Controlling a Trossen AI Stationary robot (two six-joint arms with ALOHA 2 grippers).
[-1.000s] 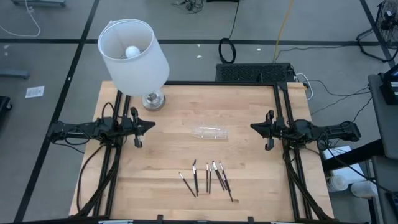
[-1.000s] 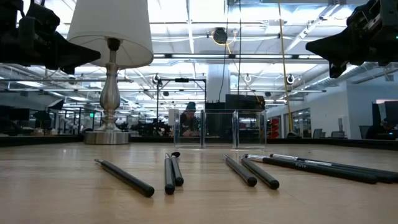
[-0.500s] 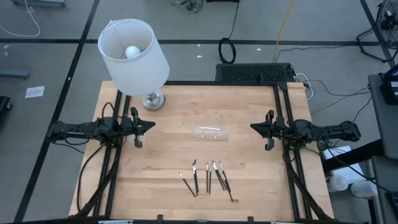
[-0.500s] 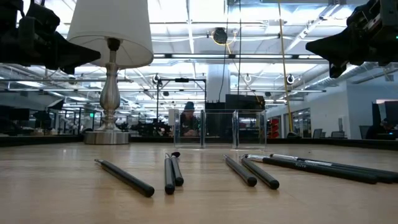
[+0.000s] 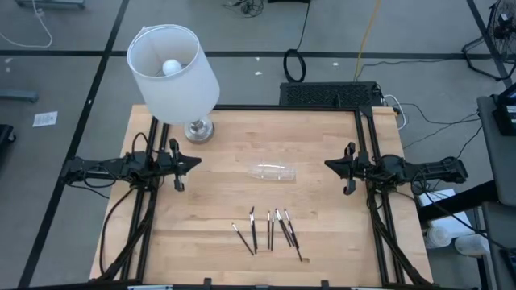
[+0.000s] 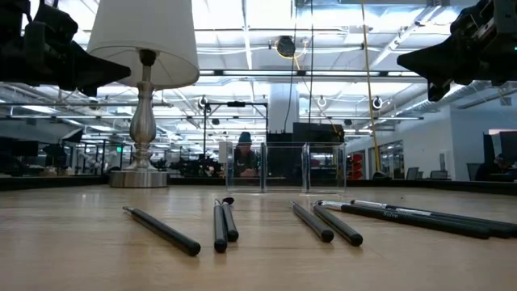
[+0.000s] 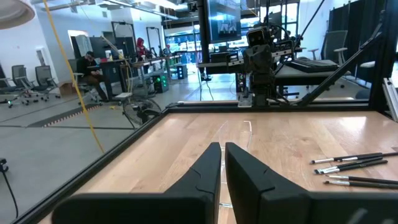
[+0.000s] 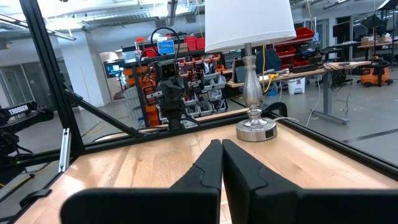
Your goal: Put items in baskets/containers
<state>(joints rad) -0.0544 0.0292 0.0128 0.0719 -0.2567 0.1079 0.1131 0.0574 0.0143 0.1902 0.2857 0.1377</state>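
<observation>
sticks (image 5: 270, 229) lie on wooden table (image 5: 322, 242) near lamp (image 5: 173, 72); both tools closed, empty.

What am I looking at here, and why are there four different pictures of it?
It is a robot with two dark arms at a wooden table. Each arm ends in a two-finger gripper. One picture looks straight down from above, one looks level across the tabletop, and two come from cameras on the arms' wrists.

From above, the left gripper is at the table's left side and the right gripper at its right, pointing at each other. Both have their jaws shut and hold nothing.

Between them lies a clear tray, nearly see-through. Nearer the front edge lie thin dark sticks, like small brushes, loose on the wood. They are meant to go into the tray, and none is in it yet.

The lamp at the back left corner just stands there.
</observation>
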